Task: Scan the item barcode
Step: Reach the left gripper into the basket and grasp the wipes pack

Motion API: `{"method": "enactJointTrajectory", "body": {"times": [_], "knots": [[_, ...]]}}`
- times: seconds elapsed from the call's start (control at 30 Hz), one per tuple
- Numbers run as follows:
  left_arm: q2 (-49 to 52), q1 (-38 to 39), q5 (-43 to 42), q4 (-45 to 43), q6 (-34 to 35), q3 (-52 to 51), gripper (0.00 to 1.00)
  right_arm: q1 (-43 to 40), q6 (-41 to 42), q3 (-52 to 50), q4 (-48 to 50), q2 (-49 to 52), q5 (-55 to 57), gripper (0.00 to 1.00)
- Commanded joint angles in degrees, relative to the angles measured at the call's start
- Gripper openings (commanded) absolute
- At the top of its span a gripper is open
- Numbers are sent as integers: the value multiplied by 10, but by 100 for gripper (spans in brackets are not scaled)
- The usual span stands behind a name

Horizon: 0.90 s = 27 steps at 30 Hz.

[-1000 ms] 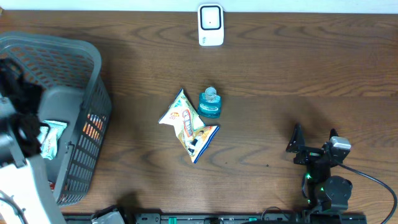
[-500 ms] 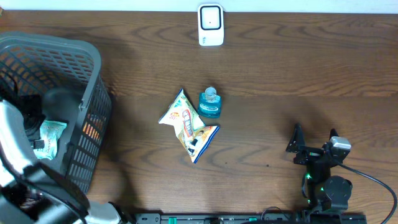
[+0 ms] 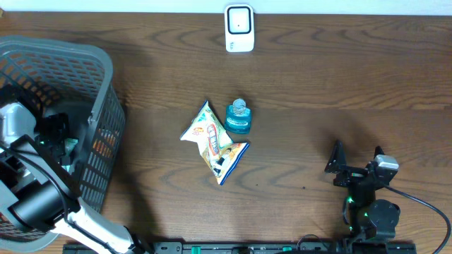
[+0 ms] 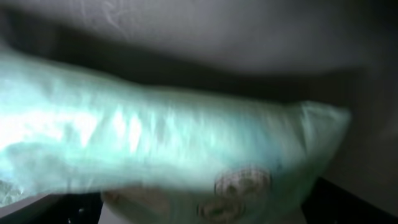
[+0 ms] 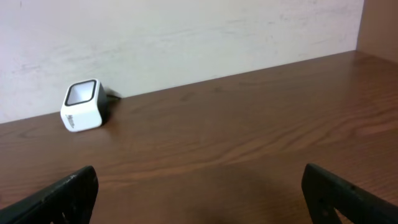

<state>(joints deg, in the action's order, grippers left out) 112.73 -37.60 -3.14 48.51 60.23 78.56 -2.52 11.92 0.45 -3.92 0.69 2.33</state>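
Note:
The white barcode scanner (image 3: pixel 239 29) stands at the table's far edge and also shows as the scanner (image 5: pixel 82 106) in the right wrist view. A colourful snack packet (image 3: pixel 212 141) and a small blue bottle (image 3: pixel 239 116) lie mid-table. My left gripper (image 3: pixel 56 134) is down inside the grey basket (image 3: pixel 106 77), right over a pale green packet (image 3: pixel 68 144). That green packet (image 4: pixel 174 143) fills the blurred left wrist view, with the left gripper (image 4: pixel 205 211) spread wide around it. My right gripper (image 3: pixel 357 154) rests open at the front right, and the right gripper (image 5: pixel 199 193) holds nothing.
The basket takes up the table's left side and holds other items, partly hidden by my left arm. A cable runs from the right gripper's wrist camera toward the front right edge. A pale wall rises behind the scanner.
My left arm has swung and dropped deeper into the basket, closing in on the green packet. The right arm and the items on the table have stayed put.

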Motion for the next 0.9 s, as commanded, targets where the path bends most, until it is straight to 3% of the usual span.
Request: {"method": "enactJointTrajectory", "body": {"times": [0.0,0.03,0.07,0.1,0.13,0.17,0.4,0.87], "knots": [[39,2,-3,-13,-2,-7,95,3,-4,-1,-1,-3,3,99],[43,2,-2,-13,-6,-7,81,3,-4,-1,-1,-3,3,99],[46,3,-1,-13,-13,-7,59,3,-4,-1,-1,-3,3,99],[46,4,-1,-13,-18,-7,25,3,-4,-1,-1,-3,3,99],[46,5,-1,-13,-23,-7,12,3,-4,-1,-1,-3,3,99],[45,5,-1,-13,-28,-7,8,3,-4,-1,-1,-3,3,99],[6,4,-1,-8,-62,-7,7,3,-4,-1,-1,-3,3,99],[-216,5,2,29,-86,-7,7,3,-4,-1,-1,-3,3,99]]}}
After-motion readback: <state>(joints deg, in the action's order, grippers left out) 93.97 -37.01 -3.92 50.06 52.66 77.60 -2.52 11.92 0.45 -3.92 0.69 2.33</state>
